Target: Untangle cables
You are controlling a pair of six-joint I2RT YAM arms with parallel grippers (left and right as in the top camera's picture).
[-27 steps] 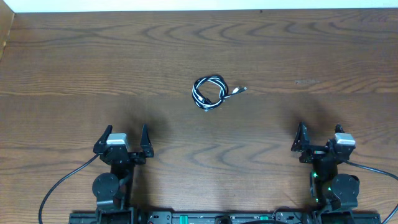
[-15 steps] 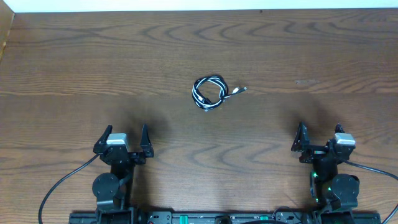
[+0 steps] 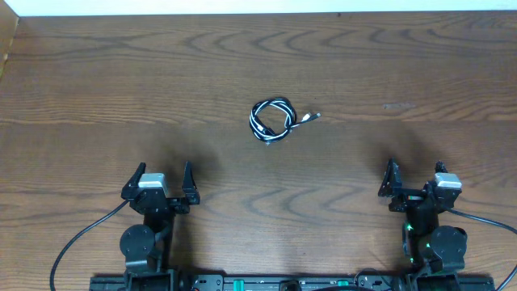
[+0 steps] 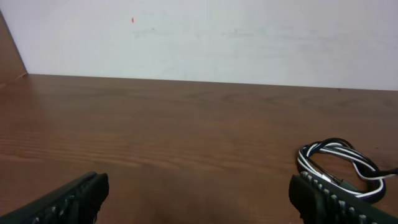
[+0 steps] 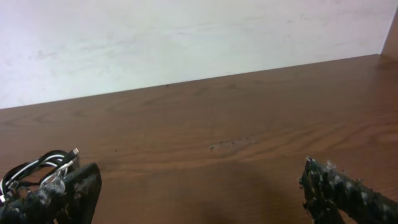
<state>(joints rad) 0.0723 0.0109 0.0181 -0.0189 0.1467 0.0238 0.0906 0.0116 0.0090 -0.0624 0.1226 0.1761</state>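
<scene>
Small tangled coil of thin black and white cables lies mid-way across the brown wood-grain tabletop, well apart from both arms; one small plug end sticks out to its right; cord count not resolvable; left claw spread open, empty; right claw likewise; in both wrist views a near finger hides part of the coil.

Black arms, silver wrist blocks, ribbed gripper fingers
</scene>
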